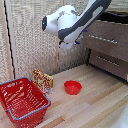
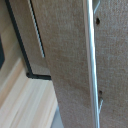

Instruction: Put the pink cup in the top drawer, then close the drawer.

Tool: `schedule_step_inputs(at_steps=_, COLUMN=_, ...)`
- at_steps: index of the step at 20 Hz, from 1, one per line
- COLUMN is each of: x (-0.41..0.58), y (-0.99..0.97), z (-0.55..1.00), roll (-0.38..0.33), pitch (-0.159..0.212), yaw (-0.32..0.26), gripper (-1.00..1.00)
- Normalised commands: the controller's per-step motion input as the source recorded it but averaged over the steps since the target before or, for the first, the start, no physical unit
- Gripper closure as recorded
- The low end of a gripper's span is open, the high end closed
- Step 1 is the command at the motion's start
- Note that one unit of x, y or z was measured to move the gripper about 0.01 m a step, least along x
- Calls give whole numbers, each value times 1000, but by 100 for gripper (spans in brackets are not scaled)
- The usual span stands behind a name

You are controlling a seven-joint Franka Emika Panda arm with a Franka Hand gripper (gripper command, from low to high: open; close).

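Note:
The white arm reaches across the top of the exterior view, and its gripper (image 1: pixel 81 37) with small blue tips hangs close to the front of the dark brown dresser (image 1: pixel 111 46) on the exterior view's right. The jaws are open. The dresser's top drawer (image 1: pixel 114 19) stands pulled out, with a dark gap showing. The wrist view is filled by a brown drawer front (image 2: pixel 65 60) with its long silver bar handle (image 2: pixel 90 60); no fingers show there. The pale pink cup is not in view in either frame.
A red wire basket (image 1: pixel 21 100) stands at the exterior view's lower left, with a yellow-orange packet (image 1: pixel 43 80) beside it. A low red bowl (image 1: pixel 72 87) sits on the light wooden floor (image 1: pixel 95 105). A beige woven wall (image 1: pixel 30 35) stands behind.

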Motion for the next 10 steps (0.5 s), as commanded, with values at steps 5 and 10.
schedule_step_inputs(at_steps=5, x=-426, y=-299, z=47, roll=-56, pitch=88, yaw=65, gripper=-100)
schedule_step_inputs(at_steps=10, x=-342, y=-486, z=70, roll=-21, pitch=21, yaw=66, gripper=-100)
